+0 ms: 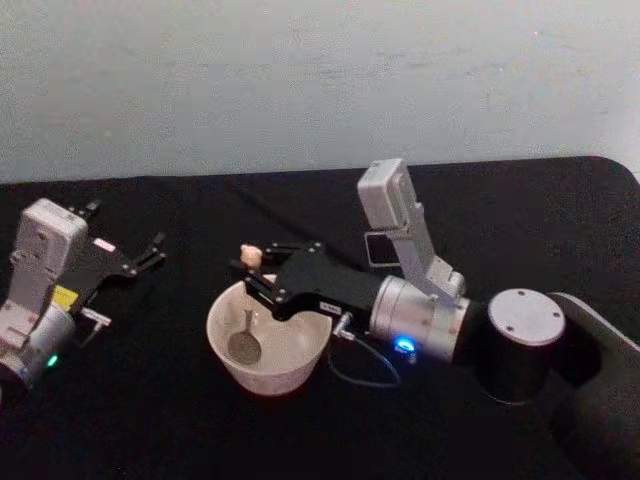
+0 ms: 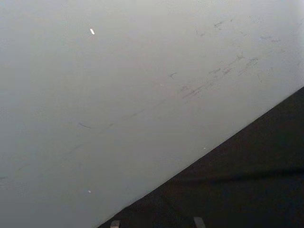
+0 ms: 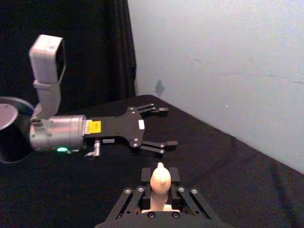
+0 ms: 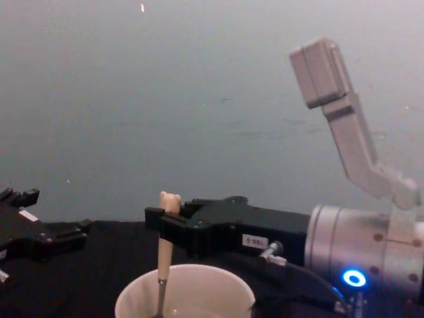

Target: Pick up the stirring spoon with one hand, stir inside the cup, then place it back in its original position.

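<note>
Stirring step: the right gripper [image 1: 247,272] pinches the stirring spoon [image 1: 247,318] upright by its beige handle, its bowl seemingly on the floor of the cup [image 1: 270,378]. Next: circle gently, staying inside the rim. The left gripper [image 1: 127,225] sits parked at left, fingers spread.

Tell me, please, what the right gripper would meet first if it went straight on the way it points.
Probably the open left gripper, which lies straight ahead of the right gripper; depth is hard to judge.
</note>
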Tool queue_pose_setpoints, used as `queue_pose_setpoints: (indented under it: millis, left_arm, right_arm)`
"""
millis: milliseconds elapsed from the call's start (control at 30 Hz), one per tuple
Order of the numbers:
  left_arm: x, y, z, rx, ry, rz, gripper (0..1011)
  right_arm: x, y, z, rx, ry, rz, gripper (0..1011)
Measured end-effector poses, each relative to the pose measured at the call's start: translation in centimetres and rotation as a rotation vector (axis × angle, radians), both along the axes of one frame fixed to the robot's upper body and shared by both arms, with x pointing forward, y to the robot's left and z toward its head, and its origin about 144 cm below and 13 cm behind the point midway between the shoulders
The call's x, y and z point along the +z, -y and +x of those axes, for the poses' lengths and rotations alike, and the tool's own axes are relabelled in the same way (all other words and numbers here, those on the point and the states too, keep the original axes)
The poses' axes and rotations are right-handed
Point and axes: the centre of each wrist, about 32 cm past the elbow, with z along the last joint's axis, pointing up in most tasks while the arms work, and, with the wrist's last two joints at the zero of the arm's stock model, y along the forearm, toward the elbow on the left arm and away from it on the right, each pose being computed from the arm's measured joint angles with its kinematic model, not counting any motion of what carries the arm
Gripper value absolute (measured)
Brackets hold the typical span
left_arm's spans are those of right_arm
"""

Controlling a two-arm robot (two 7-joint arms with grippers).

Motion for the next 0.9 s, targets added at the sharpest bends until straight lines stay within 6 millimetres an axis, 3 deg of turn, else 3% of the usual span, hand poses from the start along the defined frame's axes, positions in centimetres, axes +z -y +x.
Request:
queue_pose_setpoints:
  millis: [467,667,900]
  left_arm:
    - [0.0,0.0,0.0,0.000,0.000,0.000,1001]
    - [0.0,0.0,0.0,0.000,0.000,0.000,1002]
    - [0.0,0.0,0.0,0.000,0.000,0.000,1001]
  right_arm:
    - [-0.2,-1.1,1.7,-0.084,0.017,0.011,223]
    - [0.1,-0.1,2.3,-0.127,0.028,0.012,223]
    - [0.5,1.8,1.6,-0.131,0.036,-0.004,223]
